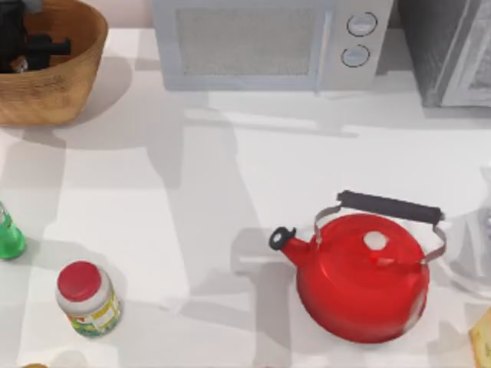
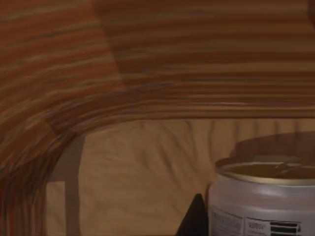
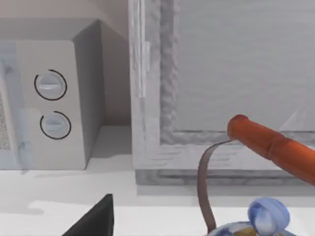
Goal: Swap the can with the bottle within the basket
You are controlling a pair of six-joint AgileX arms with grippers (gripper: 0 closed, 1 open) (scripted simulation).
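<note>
left gripper (image 1: pixel 19 46) down inside the basket (image 1: pixel 73 73), beside the can (image 2: pixel 263 196) — placed for the pick, I judge; fingers' spread can't be told | can: white body, dull gold top, upright on basket floor | bottle (image 1: pixel 9 236) — green, outside, well below basket | right arm parked by kettle (image 1: pixel 360 280)

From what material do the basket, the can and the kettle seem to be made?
The basket looks like smooth wood, tan-brown and matte: its inner wall shows grain bands in the left wrist view. The can, standing inside it beside the left gripper, seems metal: a pale body with a dull golden rim. The kettle looks like glossy red enamelled metal, judging by its highlights, with a dark matte handle, perhaps plastic.
</note>
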